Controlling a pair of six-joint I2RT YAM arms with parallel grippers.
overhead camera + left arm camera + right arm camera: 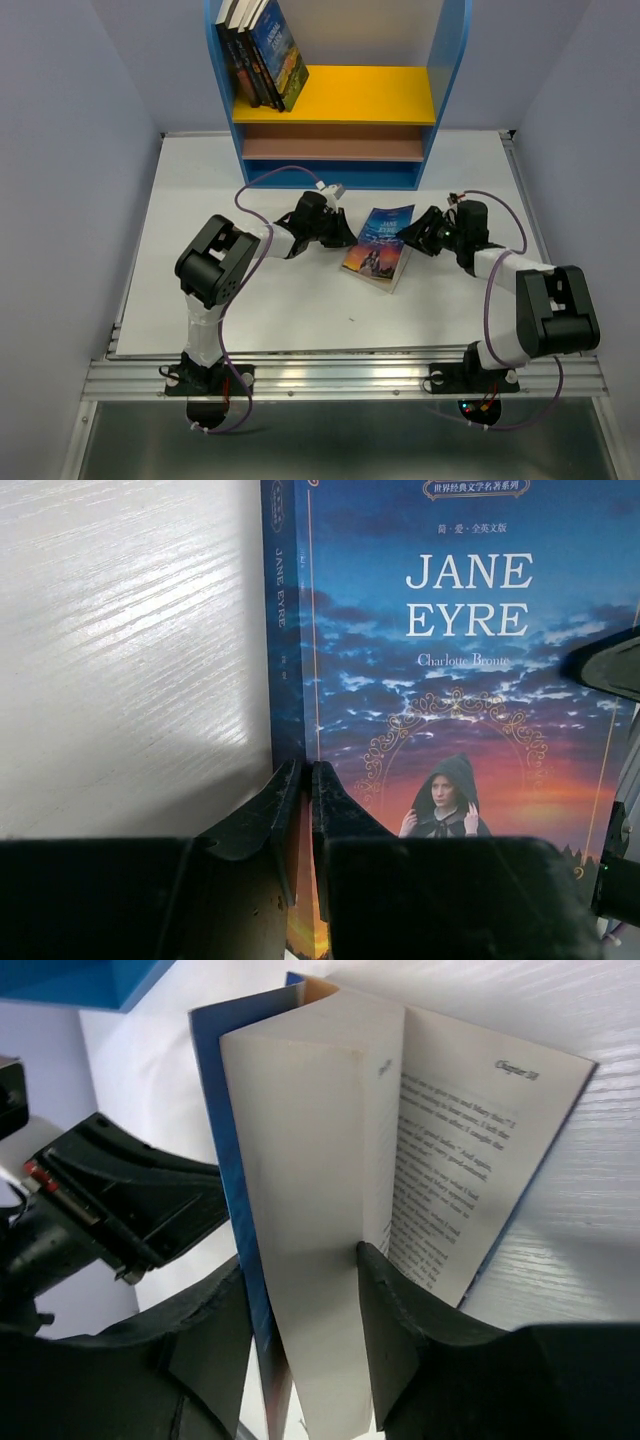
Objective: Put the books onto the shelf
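Where the white table (200,200) meets pale walls, a blue Jane Eyre book (378,245) lies, its spine pinched by the left gripper (305,780), pages between the right gripper's parted fingers; beyond stands the shelf (340,95).

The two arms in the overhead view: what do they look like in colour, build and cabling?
Both arms are alike: white links joined by bulky black joint housings, on black bases bolted to a silver rail. A purple cable loops along each arm. The left gripper and right gripper are black, with tapered matte fingers. A white connector sits near the left wrist.
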